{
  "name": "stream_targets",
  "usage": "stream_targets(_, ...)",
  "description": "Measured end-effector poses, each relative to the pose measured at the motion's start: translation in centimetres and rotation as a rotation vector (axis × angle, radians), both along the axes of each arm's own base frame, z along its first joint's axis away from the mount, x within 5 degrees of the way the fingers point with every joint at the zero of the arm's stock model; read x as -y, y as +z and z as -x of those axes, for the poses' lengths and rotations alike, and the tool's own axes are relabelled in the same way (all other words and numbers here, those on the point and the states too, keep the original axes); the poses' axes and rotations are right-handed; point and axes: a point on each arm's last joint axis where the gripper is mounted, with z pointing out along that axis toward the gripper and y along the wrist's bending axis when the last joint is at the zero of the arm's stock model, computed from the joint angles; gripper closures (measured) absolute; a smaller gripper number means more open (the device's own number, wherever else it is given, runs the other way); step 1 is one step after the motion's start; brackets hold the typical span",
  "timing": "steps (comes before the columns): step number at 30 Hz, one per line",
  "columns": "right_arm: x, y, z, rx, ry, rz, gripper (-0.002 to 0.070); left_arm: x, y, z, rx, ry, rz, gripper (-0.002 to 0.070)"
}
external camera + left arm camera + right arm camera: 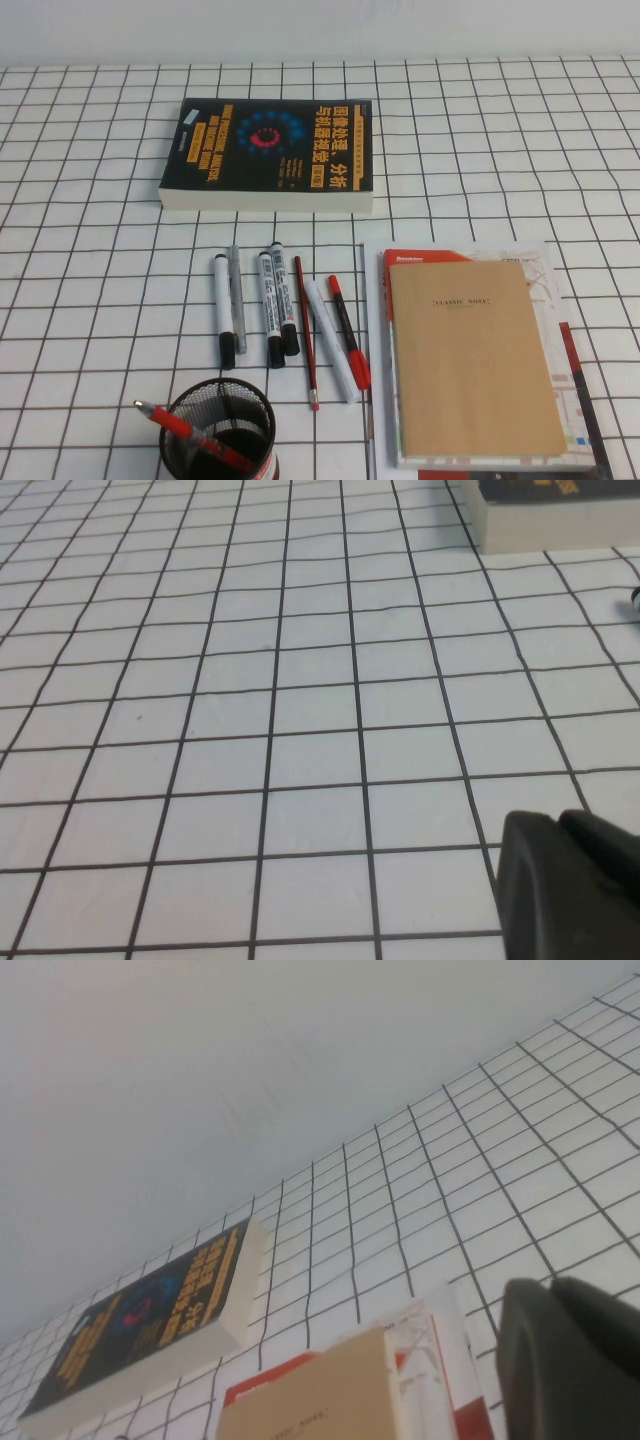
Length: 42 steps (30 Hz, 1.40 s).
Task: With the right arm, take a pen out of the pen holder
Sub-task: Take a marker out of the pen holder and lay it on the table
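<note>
red pen (190, 435) sits tilted in the black mesh pen holder (222, 425) at the table's (90, 250) near edge, its end poking out over the rim to the left. right gripper (570, 1355) has jaws pressed together. it's outside the high view, up by the tan notebook (470, 355) at the near right corner, and its gap to the pen can't be told. left gripper (565, 880) hangs over bare table on the left side; can't tell its jaw state. holder contents: one pen. loose pens and markers (285, 310) mid-table: seven, side by side. one black book (268, 152) toward the far edge.
</note>
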Motion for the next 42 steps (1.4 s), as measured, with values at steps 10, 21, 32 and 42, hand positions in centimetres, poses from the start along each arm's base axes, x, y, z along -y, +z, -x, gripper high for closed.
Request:
stream_targets(10, -0.3, 0.3, 0.1, -0.017, 0.035, -0.073, 0.0692, 0.0, 0.0, 0.0, 0.000, 0.000, 0.000, 0.0679)
stream_targets(21, -2.5, 6.7, -0.5, -0.270, 0.294, 0.028, 0.0692, 0.0, 0.0, 0.0, 0.000, 0.000, 0.000, 0.0680)
stream_targets(32, -2.7, 9.4, -6.4, -0.621, 0.428, 0.279, 0.0692, 0.0, 0.0, 0.0, 0.000, 0.000, 0.000, 0.0679)
stream_targets(42, -5.0, 8.5, -10.6, -0.712, 0.611, 0.415, 0.0692, 0.0, 0.0, 0.0, 0.000, 0.000, 0.000, 0.0679)
